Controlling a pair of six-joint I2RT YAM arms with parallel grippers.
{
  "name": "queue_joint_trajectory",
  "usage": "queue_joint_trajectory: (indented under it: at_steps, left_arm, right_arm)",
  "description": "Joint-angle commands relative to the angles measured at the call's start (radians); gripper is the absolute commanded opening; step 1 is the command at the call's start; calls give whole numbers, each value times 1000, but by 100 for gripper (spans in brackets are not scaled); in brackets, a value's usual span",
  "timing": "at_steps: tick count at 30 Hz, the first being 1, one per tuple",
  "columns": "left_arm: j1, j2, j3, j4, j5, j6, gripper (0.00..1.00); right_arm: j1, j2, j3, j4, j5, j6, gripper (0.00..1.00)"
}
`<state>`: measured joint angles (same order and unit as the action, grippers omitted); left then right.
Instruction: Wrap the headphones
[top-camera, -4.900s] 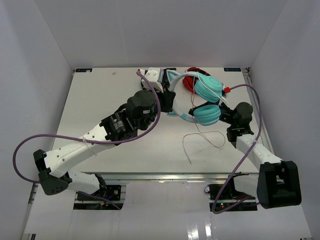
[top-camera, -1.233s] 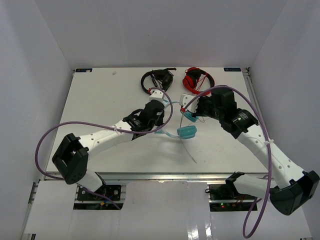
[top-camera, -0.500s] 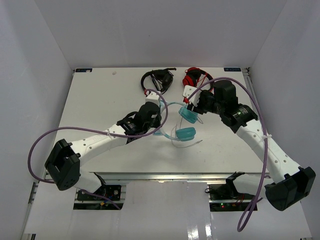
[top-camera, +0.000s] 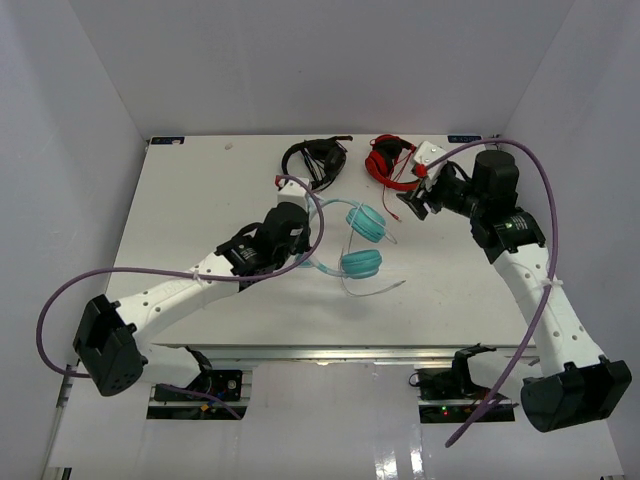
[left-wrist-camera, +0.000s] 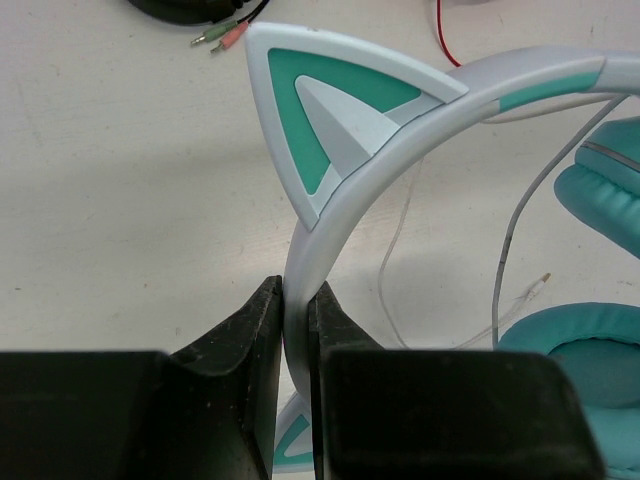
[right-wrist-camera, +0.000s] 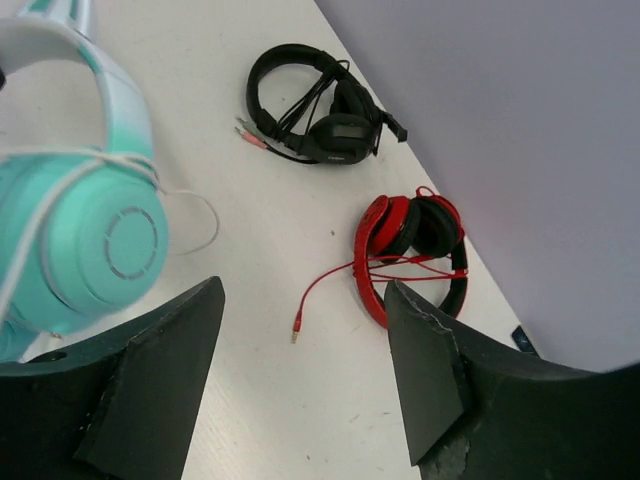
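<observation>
The teal headphones (top-camera: 362, 242) are held up over the table's middle, with both round earcups and a pale cat-ear headband (top-camera: 318, 212). My left gripper (top-camera: 300, 238) is shut on the headband (left-wrist-camera: 400, 130), which passes between its jaws just below a cat-ear point (left-wrist-camera: 330, 110). The thin white cable (left-wrist-camera: 508, 240) hangs loose past the earcups (left-wrist-camera: 600, 195) and loops on the table (top-camera: 372, 290). My right gripper (top-camera: 418, 203) is open and empty, right of the headphones. In the right wrist view one teal earcup (right-wrist-camera: 95, 250) with cable across it is at the left of the open gripper (right-wrist-camera: 305, 290).
Black headphones (top-camera: 315, 160) lie at the back middle and show in the right wrist view (right-wrist-camera: 320, 105). Red headphones (top-camera: 392, 160) with a red cable and plug (right-wrist-camera: 297, 335) lie at the back right.
</observation>
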<state>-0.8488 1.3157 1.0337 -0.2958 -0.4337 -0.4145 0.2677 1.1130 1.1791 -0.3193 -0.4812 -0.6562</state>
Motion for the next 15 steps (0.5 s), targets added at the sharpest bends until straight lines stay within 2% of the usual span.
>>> queue_joint_trajectory:
  at_steps: [1, 3, 6, 7, 15]
  left_arm:
    - [2, -107, 124, -9, -38, -17, 0]
    - [2, -120, 164, -39, -47, -14, 0]
    - [2, -138, 208, -87, -52, -10, 0]
    - [2, -143, 229, -101, -54, -10, 0]
    - [2, -168, 296, -142, -85, -27, 0]
  right_arm:
    - [-149, 9, -144, 215, -286, 175, 75]
    - [-178, 10, -285, 362, -423, 227, 80]
    - [-176, 27, -415, 626, -529, 366, 87]
    - [-163, 48, -447, 659, -549, 393, 88]
    - [7, 146, -498, 479, -473, 146, 90]
